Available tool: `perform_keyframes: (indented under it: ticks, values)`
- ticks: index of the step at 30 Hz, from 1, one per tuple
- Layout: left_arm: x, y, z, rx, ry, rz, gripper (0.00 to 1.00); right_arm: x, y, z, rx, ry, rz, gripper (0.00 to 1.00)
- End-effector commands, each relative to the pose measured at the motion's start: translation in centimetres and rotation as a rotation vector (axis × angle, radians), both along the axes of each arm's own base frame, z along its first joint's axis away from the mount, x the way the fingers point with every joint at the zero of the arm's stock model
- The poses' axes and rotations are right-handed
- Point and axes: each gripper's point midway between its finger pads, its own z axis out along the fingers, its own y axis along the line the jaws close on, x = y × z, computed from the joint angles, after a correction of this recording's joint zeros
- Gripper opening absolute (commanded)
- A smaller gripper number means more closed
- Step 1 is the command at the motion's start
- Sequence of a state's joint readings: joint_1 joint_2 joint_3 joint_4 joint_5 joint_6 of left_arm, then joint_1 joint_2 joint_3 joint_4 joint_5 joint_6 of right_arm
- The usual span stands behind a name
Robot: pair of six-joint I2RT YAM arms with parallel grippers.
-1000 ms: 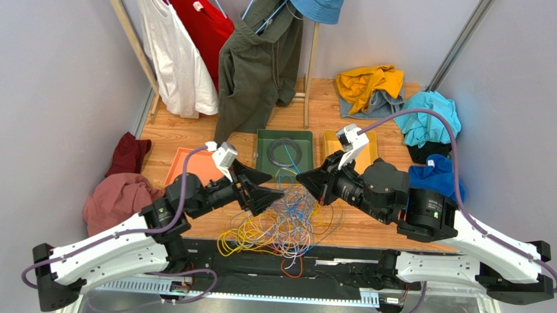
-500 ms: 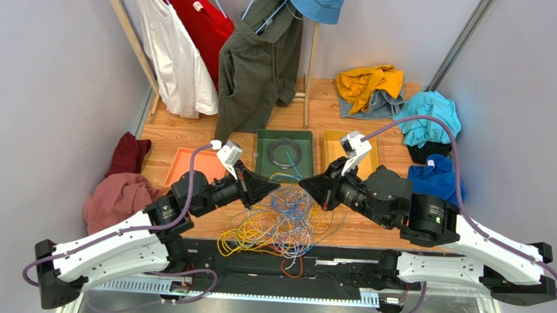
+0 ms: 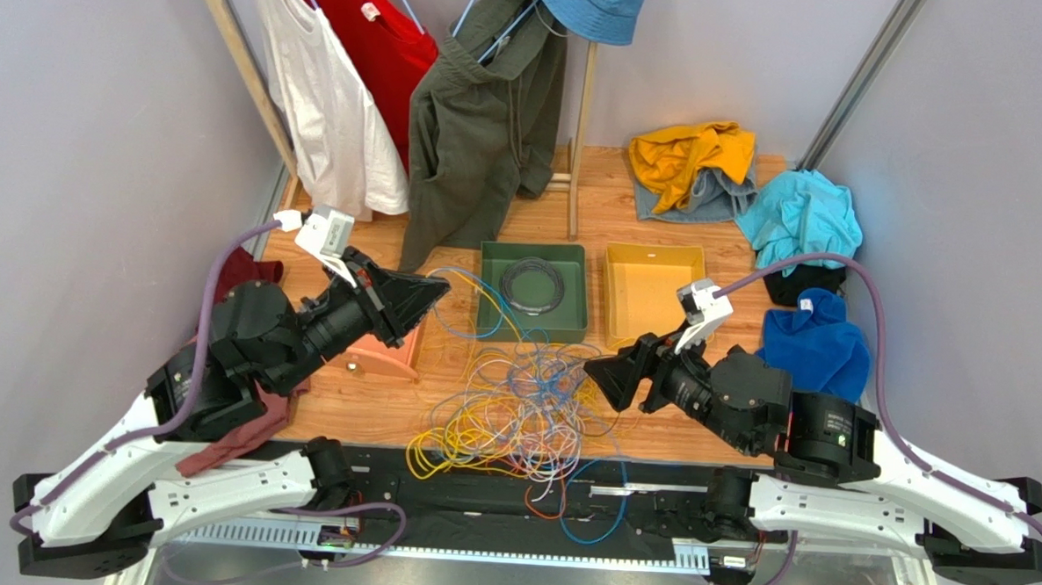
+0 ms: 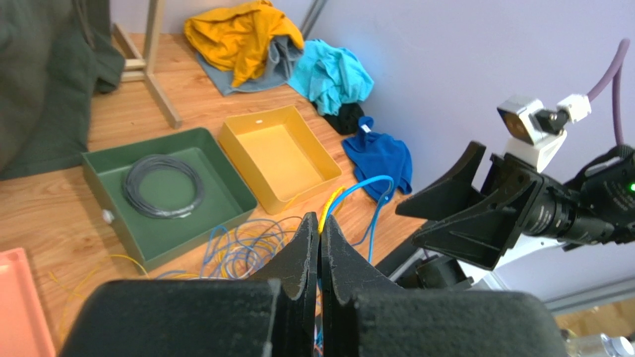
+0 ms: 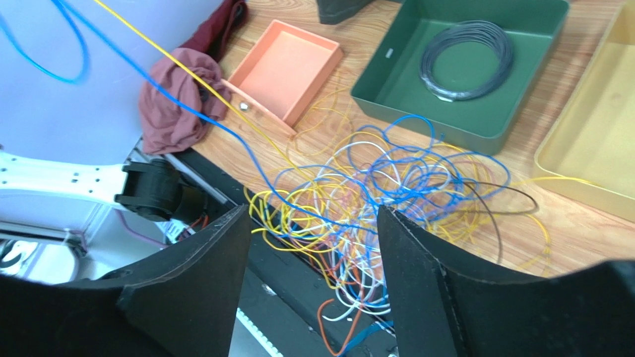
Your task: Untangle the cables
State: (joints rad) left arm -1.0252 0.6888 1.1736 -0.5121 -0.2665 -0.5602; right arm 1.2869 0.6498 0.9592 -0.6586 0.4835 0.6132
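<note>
Top camera: the orange tray is mostly buried under the left gripper, just one end poking out. The cables in the pile are way too thin to tell which crosses which. In the left wrist view the pinched fingers hide where the yellow and blue strands go between them. The right wrist view chops the yellow tray off at the right edge.

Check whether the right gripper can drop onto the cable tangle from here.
Probably yes. The right gripper hangs open facing the cable tangle with nothing between; the blue and yellow strands pinched by the left gripper rise off to its side.
</note>
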Motion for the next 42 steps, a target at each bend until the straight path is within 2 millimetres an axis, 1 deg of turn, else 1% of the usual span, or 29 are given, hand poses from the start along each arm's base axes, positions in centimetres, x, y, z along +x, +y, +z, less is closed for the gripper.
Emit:
perform_keyframes:
  ticks: [1,2,3,4,5,6,8,9,10,12,13,15,16,18,19,21,23,24,25,27,28,31,34,35,37,38,40,41,42]
  values:
    - [1.2,0.7,-0.6,0.154,0.026,0.066,0.00,0.6,-1.9,-0.9,-0.002,0.008,-0.077,0.70]
    - [1.3,1.0,-0.7,0.179,0.034,0.073,0.00,0.5,-2.2,-1.1,-0.005,0.007,-0.080,0.70]
    - [1.2,1.1,0.7,0.168,0.020,0.074,0.00,0.5,-2.4,-1.3,-0.008,0.008,-0.084,0.70]
    - [1.5,0.8,0.7,0.190,0.017,0.071,0.00,0.5,-2.4,-1.9,-0.013,0.010,-0.081,0.70]
    - [1.4,0.7,1.1,0.193,0.013,0.066,0.00,0.4,-2.5,-1.8,-0.004,0.008,-0.079,0.70]
    - [1.3,0.8,2.3,0.173,-0.002,0.062,0.00,0.4,-2.4,-2.0,-0.003,0.007,-0.073,0.70]
    - [1.2,0.2,3.0,0.171,-0.011,0.038,0.00,0.2,-1.8,-2.2,0.008,0.003,-0.048,0.70]
    - [1.0,0.3,3.9,0.154,-0.023,0.031,0.00,0.1,-1.5,-2.1,0.013,-0.001,-0.036,0.70]
    - [1.0,-0.1,4.0,0.158,-0.022,0.015,0.00,-0.2,-0.8,-1.4,0.041,-0.013,-0.006,0.70]
    - [0.9,-0.3,4.7,0.154,-0.025,0.007,0.00,-0.3,0.4,-1.1,0.048,-0.024,0.028,0.71]
    - [1.0,-0.6,4.6,0.159,-0.020,0.000,0.00,-0.5,1.2,-0.5,0.074,-0.032,0.054,0.71]
    - [1.0,-0.8,4.5,0.159,-0.016,-0.007,0.00,-0.3,2.2,-0.2,0.062,-0.052,0.072,0.71]
    - [0.9,-1.1,4.4,0.162,-0.010,-0.014,0.00,0.0,3.1,-0.4,0.047,-0.055,0.075,0.71]
    - [1.0,-1.3,3.9,0.170,-0.002,-0.016,0.00,0.4,4.0,-0.4,0.028,-0.071,0.077,0.70]
    - [1.0,-1.4,3.8,0.170,0.002,-0.021,0.00,0.7,4.9,-0.8,0.015,-0.074,0.079,0.70]
    - [1.0,-1.4,3.6,0.174,0.005,-0.022,0.00,1.0,5.6,-1.2,-0.005,-0.085,0.077,0.68]
    - [0.9,-1.5,3.6,0.173,0.005,-0.027,0.00,1.9,6.1,-2.0,-0.034,-0.091,0.041,0.64]
    - [0.9,-1.4,3.6,0.173,0.003,-0.027,0.00,2.3,6.2,-1.9,-0.035,-0.102,0.022,0.61]
    - [0.8,-1.5,3.5,0.173,0.005,-0.031,0.00,2.6,6.5,-2.6,-0.056,-0.102,0.018,0.54]
    - [0.7,-1.4,3.5,0.173,0.000,-0.033,0.00,3.0,6.6,-2.9,-0.065,-0.102,-0.008,0.45]
    - [0.7,-1.3,3.6,0.171,-0.001,-0.035,0.00,3.1,6.6,-3.3,-0.072,-0.098,-0.017,0.36]
    - [0.6,-0.9,3.6,0.170,-0.004,-0.027,0.00,3.3,6.3,-3.6,-0.074,-0.093,-0.033,0.23]
    - [0.5,-0.4,3.5,0.169,-0.007,-0.016,0.00,3.1,5.8,-3.5,-0.070,-0.092,-0.037,0.20]
    - [0.5,-0.3,3.1,0.176,-0.003,-0.015,0.00,3.1,5.6,-3.5,-0.069,-0.089,-0.040,0.16]
    - [0.5,0.1,3.1,0.172,-0.005,-0.003,0.00,3.1,4.9,-3.3,-0.072,-0.087,-0.054,0.00]
    - [0.5,0.0,2.5,0.181,0.002,-0.001,0.00,3.0,4.8,-3.0,-0.068,-0.088,-0.053,0.00]
    - [0.6,0.4,1.9,0.180,0.014,0.015,0.00,3.0,3.8,-1.7,-0.054,-0.099,-0.064,0.00]
    - [0.8,0.4,0.6,0.197,0.034,0.027,0.04,3.0,3.4,-1.1,-0.053,-0.111,-0.066,0.00]
    - [0.6,0.8,0.2,0.184,0.048,0.038,0.30,3.0,2.6,1.0,-0.027,-0.129,-0.081,0.00]
